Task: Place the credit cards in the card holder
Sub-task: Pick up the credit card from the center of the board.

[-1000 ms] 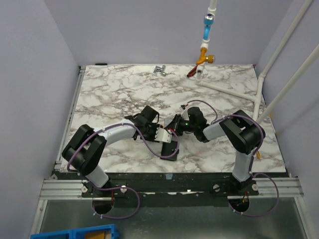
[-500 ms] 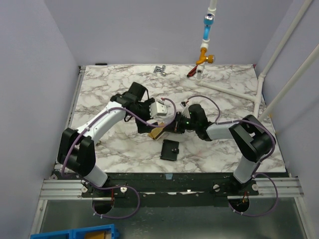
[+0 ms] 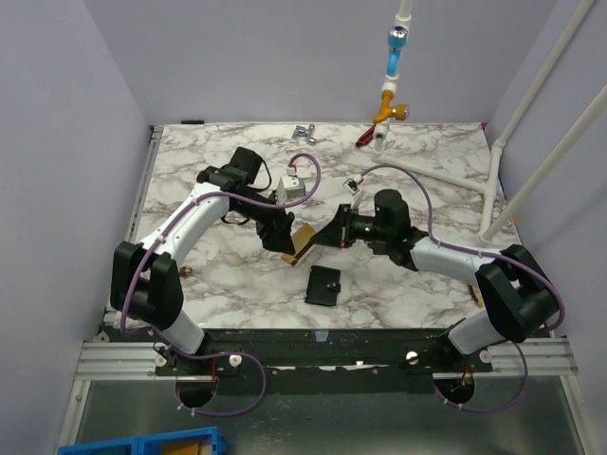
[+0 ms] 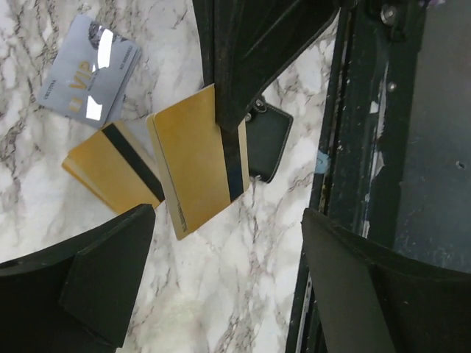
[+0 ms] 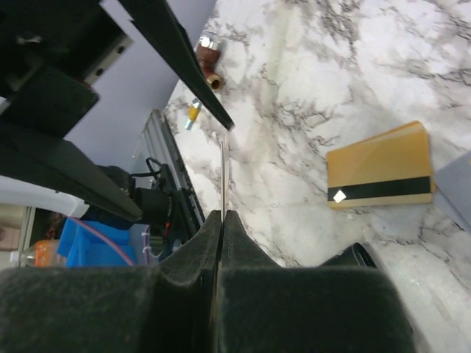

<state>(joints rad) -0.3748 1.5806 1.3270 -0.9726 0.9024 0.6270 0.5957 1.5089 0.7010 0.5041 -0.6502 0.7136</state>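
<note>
My right gripper (image 3: 332, 235) is shut on a gold-tan card (image 3: 303, 242) and holds it on edge above the table. The wrist view shows this card edge-on (image 5: 223, 173) between the closed fingers (image 5: 239, 243). My left gripper (image 3: 281, 230) is open and empty, hovering beside that card (image 4: 199, 169). A second gold-tan card with a dark stripe (image 4: 110, 173) lies flat on the marble and also shows in the right wrist view (image 5: 379, 173). A pale grey-blue card (image 4: 88, 70) lies behind it. The black card holder (image 3: 324, 284) lies flat near the front edge, partly behind the held card (image 4: 271, 140).
A small metal clip (image 3: 303, 131) lies at the back. A pipe fixture with a blue and orange valve (image 3: 389, 95) and white pipes (image 3: 446, 171) stand at the back right. A small brown object (image 3: 185, 273) sits near the left edge. The black front rail (image 4: 346, 147) is close.
Both grippers have moved back from the card holder. The right gripper has risen with the gold card in it. The left arm has risen and turned, its gripper open.
</note>
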